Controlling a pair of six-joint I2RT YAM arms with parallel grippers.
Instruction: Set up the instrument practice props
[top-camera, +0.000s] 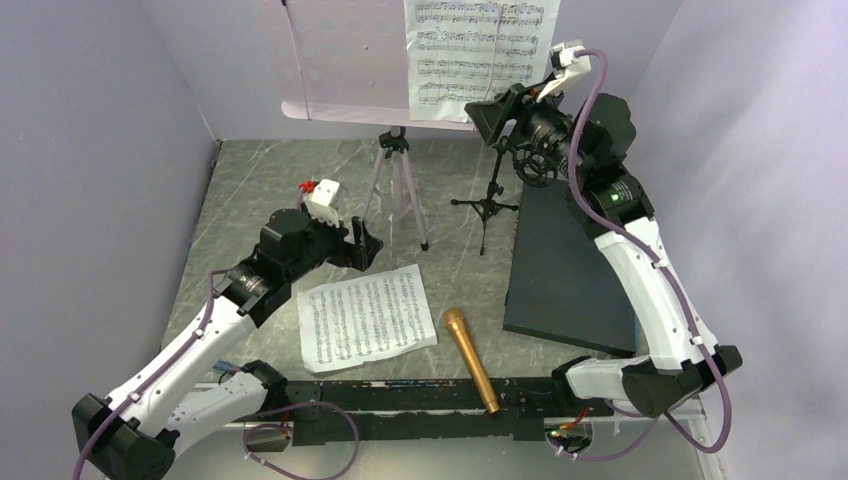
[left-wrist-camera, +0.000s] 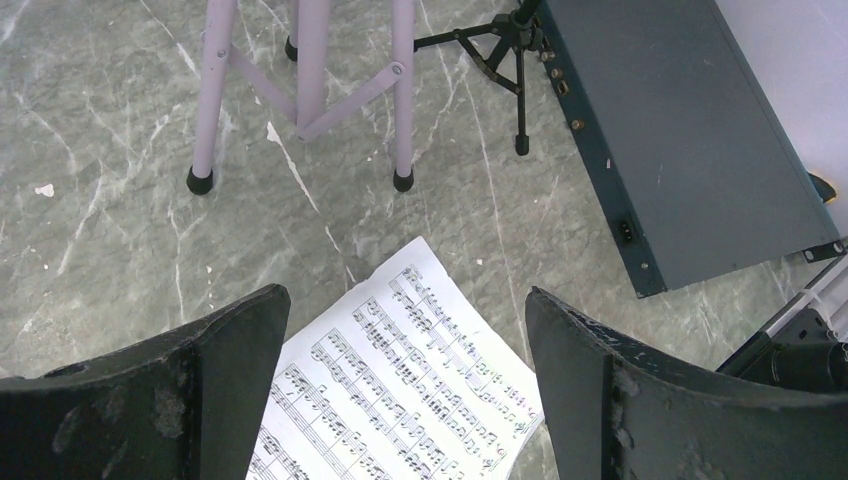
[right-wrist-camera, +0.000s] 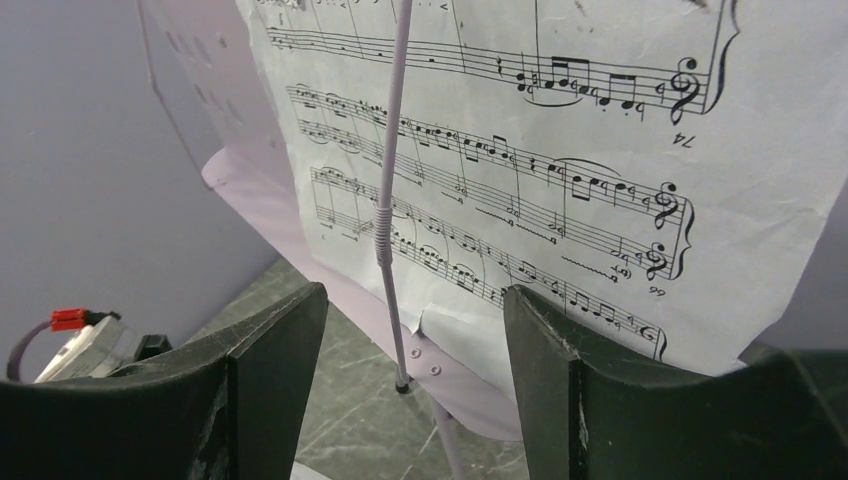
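The left gripper (left-wrist-camera: 403, 300) gaped wide and empty over the flat sheet (left-wrist-camera: 400, 385); the right gripper (right-wrist-camera: 412, 292) stood open, empty, facing the 2nd sheet (right-wrist-camera: 560, 150) on the stand (top-camera: 340, 60).

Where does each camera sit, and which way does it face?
Top: above and behind both arms, looking down on the table; both show.
Left wrist: facing down at the loose sheet; open left gripper shows.
Right wrist: raised, facing the propped sheet on the music stand; open right gripper shows.
Top and left wrist share the loose sheet and slab.
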